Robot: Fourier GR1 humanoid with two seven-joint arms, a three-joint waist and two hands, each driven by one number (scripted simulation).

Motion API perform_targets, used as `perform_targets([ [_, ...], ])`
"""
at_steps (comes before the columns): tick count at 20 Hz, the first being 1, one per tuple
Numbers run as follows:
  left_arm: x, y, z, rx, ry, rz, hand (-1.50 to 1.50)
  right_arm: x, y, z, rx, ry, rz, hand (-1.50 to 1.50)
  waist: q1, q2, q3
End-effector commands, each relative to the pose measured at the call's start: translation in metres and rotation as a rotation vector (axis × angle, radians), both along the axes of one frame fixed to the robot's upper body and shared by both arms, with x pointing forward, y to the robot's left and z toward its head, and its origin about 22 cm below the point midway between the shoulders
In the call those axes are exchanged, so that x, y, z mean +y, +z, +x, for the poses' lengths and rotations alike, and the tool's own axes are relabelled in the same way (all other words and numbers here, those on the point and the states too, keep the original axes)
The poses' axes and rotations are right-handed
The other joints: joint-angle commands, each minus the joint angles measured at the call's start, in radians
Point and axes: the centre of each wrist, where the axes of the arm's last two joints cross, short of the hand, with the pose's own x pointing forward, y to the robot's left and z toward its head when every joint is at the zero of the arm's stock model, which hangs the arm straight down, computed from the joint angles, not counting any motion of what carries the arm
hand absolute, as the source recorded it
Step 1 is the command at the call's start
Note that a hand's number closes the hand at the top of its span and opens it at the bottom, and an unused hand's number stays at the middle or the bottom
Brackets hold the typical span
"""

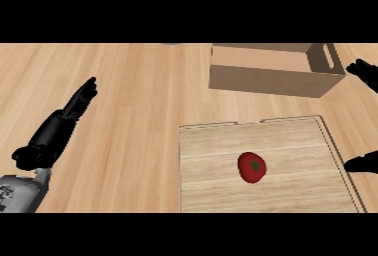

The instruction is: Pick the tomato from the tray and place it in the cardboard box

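Observation:
A red tomato (252,167) with a green stem lies near the middle of the flat wooden tray (214,150) at the lower right. Beyond the tray stands the open cardboard box (266,81), with nothing seen inside. My right hand (363,163) shows only as black parts at the right edge, one beside the tray and one beside the box, spread apart and holding nothing. It is a little to the right of the tomato and not touching it. My left hand (55,131) rests open on the left, fingers straight and pointing away from me.
Light wooden counter (140,90) lies between my left hand and the tray. A small grey object (171,44) peeks in at the far edge. The box has a handle slot in its right side.

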Motion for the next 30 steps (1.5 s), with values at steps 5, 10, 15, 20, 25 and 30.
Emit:
perform_targets([
  [5, -0.006, -0.002, 0.008, 0.004, -0.033, 0.002, 0.0, 0.016, 0.038, -0.018, -0.027, 0.069, -0.464, -1.5, 0.008, -0.002, -0.003],
  [10, 0.002, 0.0, 0.0, 0.003, -0.034, 0.004, 0.0, 0.063, 0.053, -0.043, -0.025, 0.095, -0.653, -1.5, 0.014, -0.007, -0.004],
  [15, -0.007, 0.006, 0.013, 0.019, -0.037, 0.004, 0.0, 0.099, 0.058, -0.076, -0.048, 0.065, -0.787, -1.5, 0.005, -0.005, -0.003],
  [20, -0.004, 0.001, -0.013, -0.003, -0.043, 0.015, 0.0, 0.123, 0.045, -0.091, 0.032, 0.003, -0.856, -1.5, 0.027, -0.005, -0.002],
  [25, -0.016, 0.006, 0.009, -0.004, -0.047, 0.011, 0.0, 0.127, 0.03, -0.081, 0.084, 0.013, -0.905, -1.5, 0.022, -0.001, -0.002],
  [30, 0.005, 0.004, -0.018, 0.01, -0.053, 0.003, 0.0, 0.156, 0.032, -0.104, 0.064, -0.037, -0.915, -1.5, 0.029, -0.004, -0.002],
])
